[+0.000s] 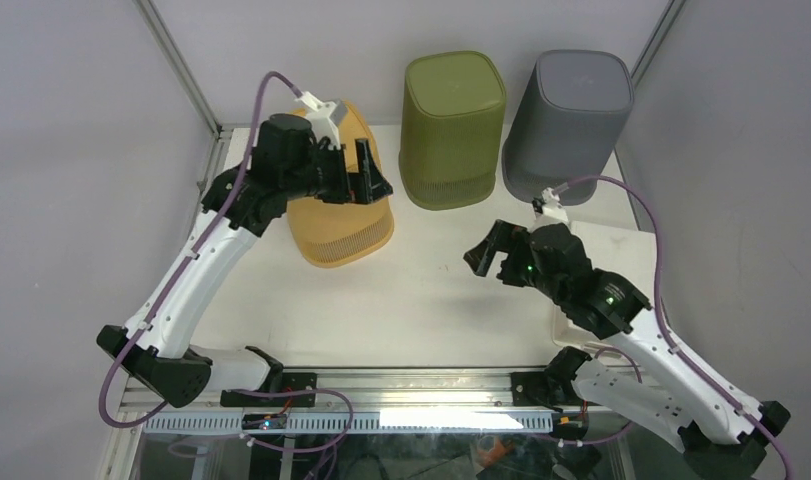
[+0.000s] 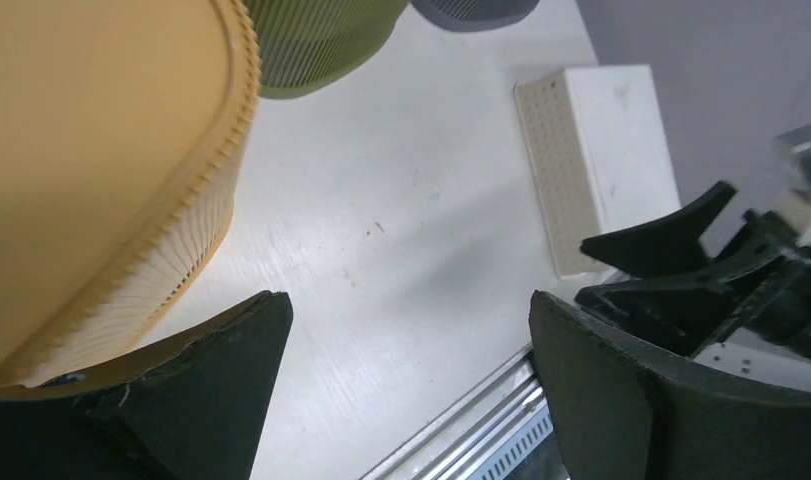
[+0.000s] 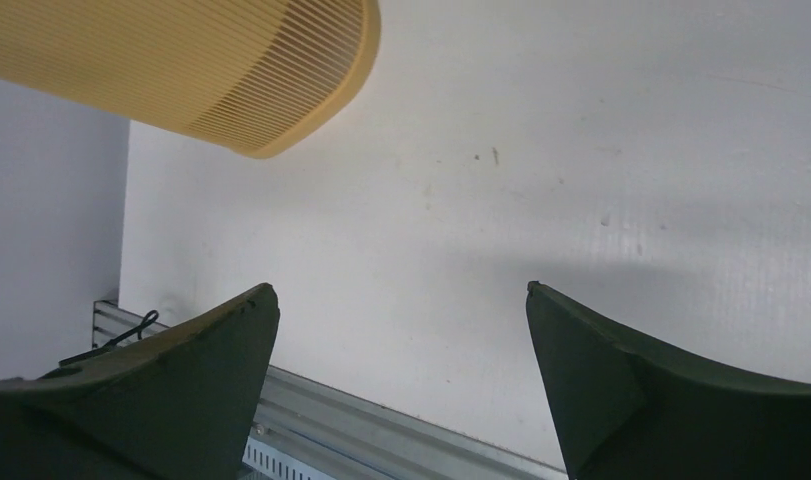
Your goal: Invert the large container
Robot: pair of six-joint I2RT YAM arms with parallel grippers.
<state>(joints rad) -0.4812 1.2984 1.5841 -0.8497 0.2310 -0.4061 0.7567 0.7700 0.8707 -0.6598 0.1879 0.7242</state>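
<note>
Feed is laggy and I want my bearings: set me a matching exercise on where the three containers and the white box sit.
Things:
1. yellow container
2. green container
3. grey container
4. white box

Places:
A. back right corner
B. left side, against the open left pincer
C. right edge of the table, nearer the front
D. back, in the middle

Pairs: 1-B, 2-D, 3-A, 4-C
</note>
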